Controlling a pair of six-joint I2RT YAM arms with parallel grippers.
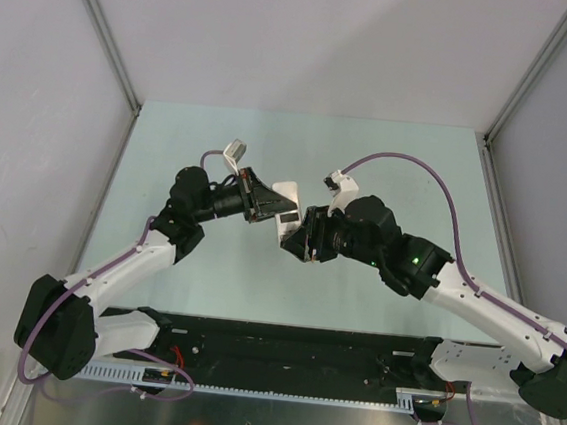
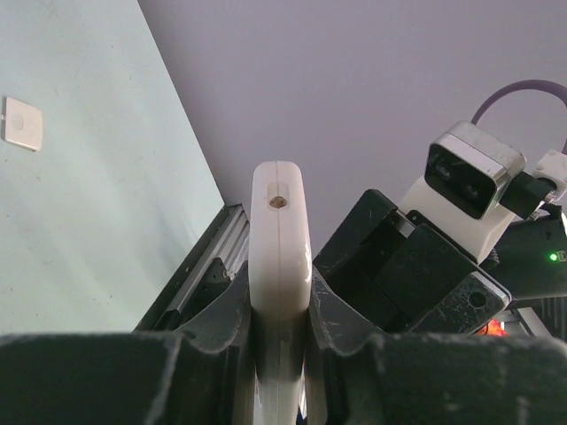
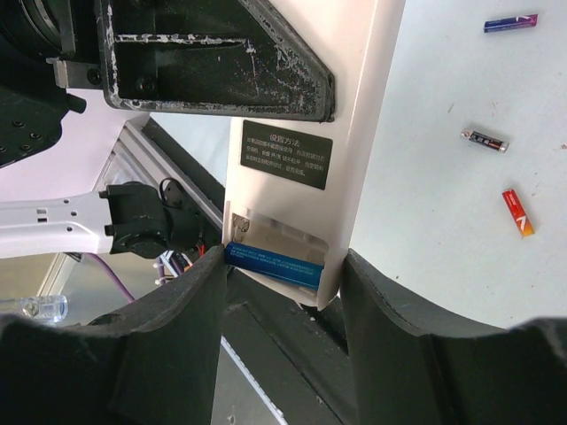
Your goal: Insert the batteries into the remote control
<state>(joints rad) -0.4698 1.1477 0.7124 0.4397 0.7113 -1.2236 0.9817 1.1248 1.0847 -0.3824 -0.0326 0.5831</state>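
**Blue battery lies crosswise in the bay, in line with the right claw's grip**

The blue battery (image 3: 273, 263) sits in the open bay at the lower end of the remote control (image 3: 359, 115). Its long axis runs across the remote's width, in line with the closing direction of the right claw (image 3: 283, 266). One end touches one finger of that claw. The other end meets the bay wall, whose outer edge lies against the other finger. The jaws stand about half apart, bracketing the battery and the remote's end together (whether they pinch or merely rest there, I cannot tell).

The remote's own long axis runs away from this claw, up to the left claw (image 2: 280, 305). That claw is clamped hard on its flat faces and holds it off the bench (image 3: 443, 177).

The right arm is plainly the nearer to the bay, so the coming move is probably a push along the battery's length to seat it. A red battery (image 3: 518, 212), a dark grey battery (image 3: 485, 139) and a purple battery (image 3: 511, 23) lie loose on the bench, apart from one another.
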